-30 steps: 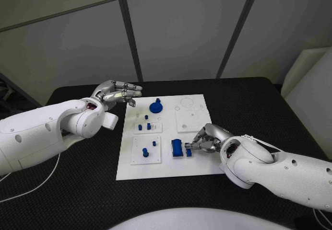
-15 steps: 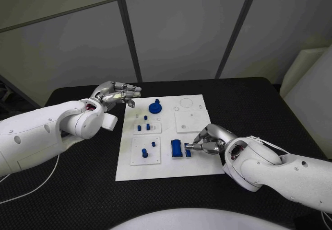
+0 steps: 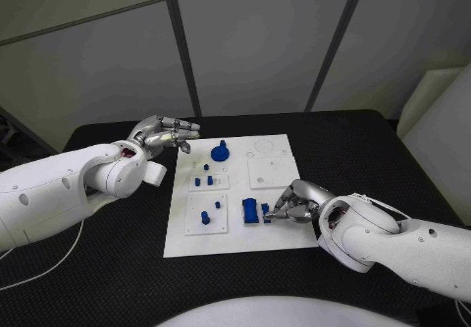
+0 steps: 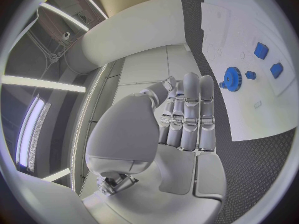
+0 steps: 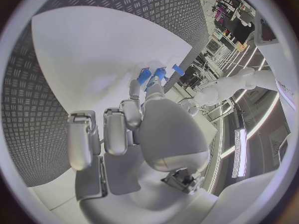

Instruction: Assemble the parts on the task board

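Head view: right hand (image 3: 291, 203), one fingertip touching small blue part (image 3: 266, 212) beside blue block (image 3: 251, 210) on task board (image 3: 235, 235), apparently for seating. Left hand (image 3: 165, 131), fingers curled together, nothing held, waits off the board's far-left corner.

Task board (image 3: 278, 235) mid-table, gear part (image 3: 221, 151) at its far edge, block part (image 3: 251, 210) nearer, table (image 3: 363, 146) underneath

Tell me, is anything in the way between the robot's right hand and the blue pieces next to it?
Nothing visible is. The right hand is already at the small blue part on the task board, one fingertip right against it.
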